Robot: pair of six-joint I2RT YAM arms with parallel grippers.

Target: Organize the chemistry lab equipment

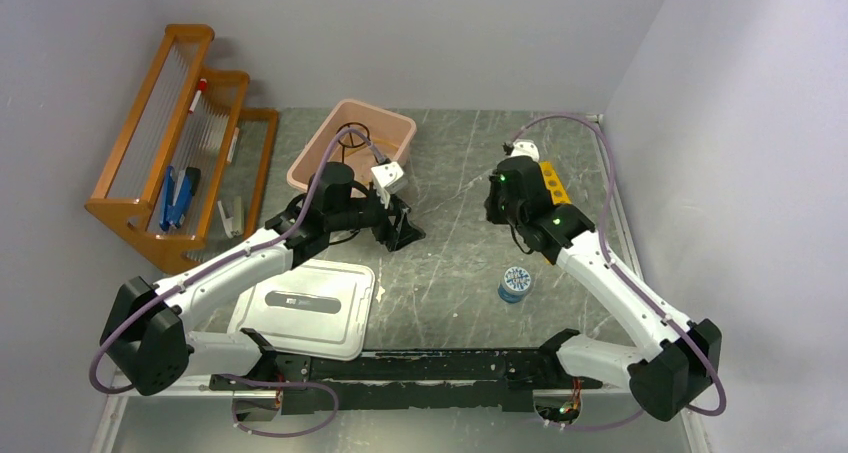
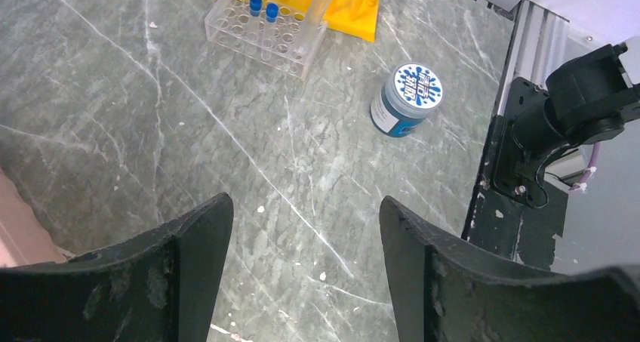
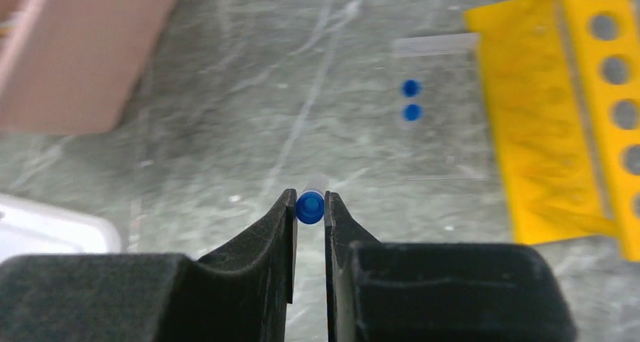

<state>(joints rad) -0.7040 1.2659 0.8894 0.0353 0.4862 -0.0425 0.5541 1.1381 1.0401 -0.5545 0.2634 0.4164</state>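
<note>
Along the table's (image 1: 450,263) left edge stands an orange wooden rack (image 1: 150,163), a white lid (image 1: 310,308) lying flat nearer the arm bases and a pink tub (image 1: 310,168) farther back. Just right of the tub, the left pincer (image 2: 303,206) hangs released, its fingers (image 2: 189,259) spread wide over bare marbled surface with nothing between them. Toward the right, the right pincer (image 3: 309,198) is clenched on a tiny blue-capped vial (image 3: 309,207), pinched at the cap above the table. A blue jar (image 1: 514,283) with a splatter-print lid stands nearer the bases. Farther right, a clear tube rack (image 2: 264,36) holds two more blue-capped vials (image 2: 256,2) and sits just beside the yellow tube rack (image 3: 558,123).
</note>
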